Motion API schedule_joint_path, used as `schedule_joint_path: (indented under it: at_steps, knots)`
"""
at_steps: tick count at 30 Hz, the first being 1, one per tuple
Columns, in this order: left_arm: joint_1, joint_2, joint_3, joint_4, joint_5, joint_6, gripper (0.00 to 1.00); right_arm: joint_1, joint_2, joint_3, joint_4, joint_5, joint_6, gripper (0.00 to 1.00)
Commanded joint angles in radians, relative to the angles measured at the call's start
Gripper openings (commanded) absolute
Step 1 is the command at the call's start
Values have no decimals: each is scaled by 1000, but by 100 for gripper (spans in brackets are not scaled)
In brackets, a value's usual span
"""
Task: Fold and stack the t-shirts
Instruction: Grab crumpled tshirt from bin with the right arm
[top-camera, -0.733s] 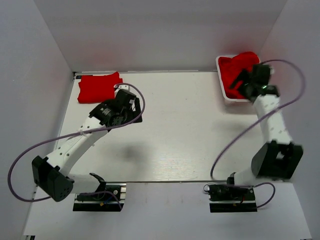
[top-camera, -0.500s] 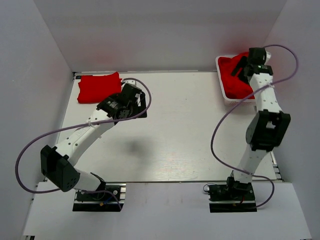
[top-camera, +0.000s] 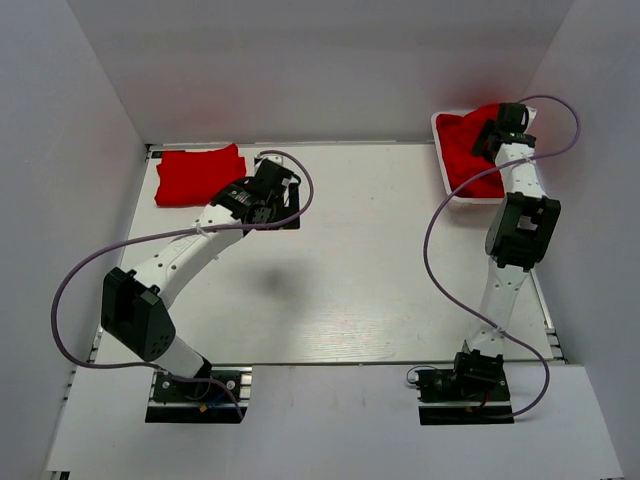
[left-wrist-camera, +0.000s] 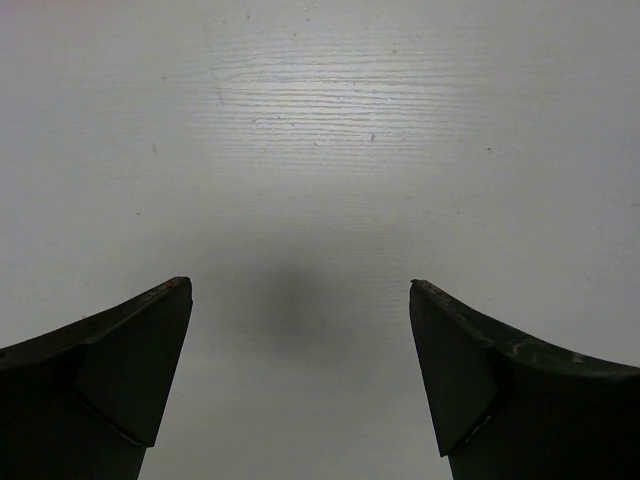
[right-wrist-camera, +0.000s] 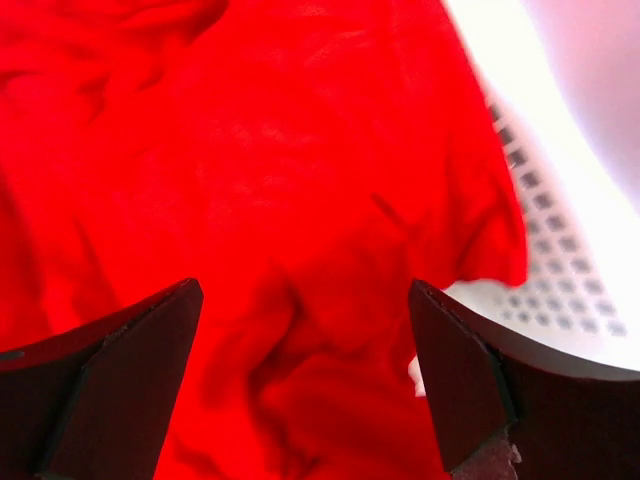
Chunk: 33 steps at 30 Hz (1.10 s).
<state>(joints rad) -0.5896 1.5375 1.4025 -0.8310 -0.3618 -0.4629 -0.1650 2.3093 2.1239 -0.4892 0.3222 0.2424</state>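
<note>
A folded red t-shirt (top-camera: 197, 173) lies at the back left of the table. Crumpled red t-shirts (top-camera: 465, 150) fill the white lattice basket (top-camera: 441, 160) at the back right; they also fill the right wrist view (right-wrist-camera: 280, 180). My right gripper (top-camera: 487, 135) hangs over the basket with jaws wide open and nothing between them, just above the cloth (right-wrist-camera: 300, 290). My left gripper (top-camera: 282, 205) is open and empty over bare table (left-wrist-camera: 300, 290), right of the folded shirt.
The basket's lattice wall (right-wrist-camera: 560, 250) shows at the right of the right wrist view. White walls (top-camera: 330, 70) enclose the table at the back and both sides. The right arm's cable (top-camera: 440, 250) loops over the right side of the table.
</note>
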Motion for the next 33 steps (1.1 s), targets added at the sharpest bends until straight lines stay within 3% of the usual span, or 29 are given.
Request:
schedule_joint_path:
  at_steps: [1, 6, 9, 12, 14, 15, 24, 33]
  knots:
    - [11, 18, 41, 9, -17, 10, 100, -1, 39, 45, 110, 71, -84, 88]
    - [30, 56, 59, 9, 3, 10, 100, 1, 91, 36, 123, 78, -92, 82]
    - [30, 65, 69, 9, 3, 10, 100, -1, 113, 27, 146, 78, -97, 66]
    - [30, 75, 69, 0, 3, 10, 100, 1, 113, 21, 167, 77, -100, 36]
    - [39, 75, 69, 0, 3, 10, 100, -1, 104, 22, 184, 77, -89, 6]
    - [39, 75, 69, 0, 3, 10, 100, 1, 90, 16, 187, 78, -88, 0]
    - [39, 46, 38, 23, 12, 1, 100, 2, -91, 18, 251, 57, -110, 0]
    - [39, -10, -2, 55, 12, 1, 100, 1, -271, 25, 245, -80, -110, 0]
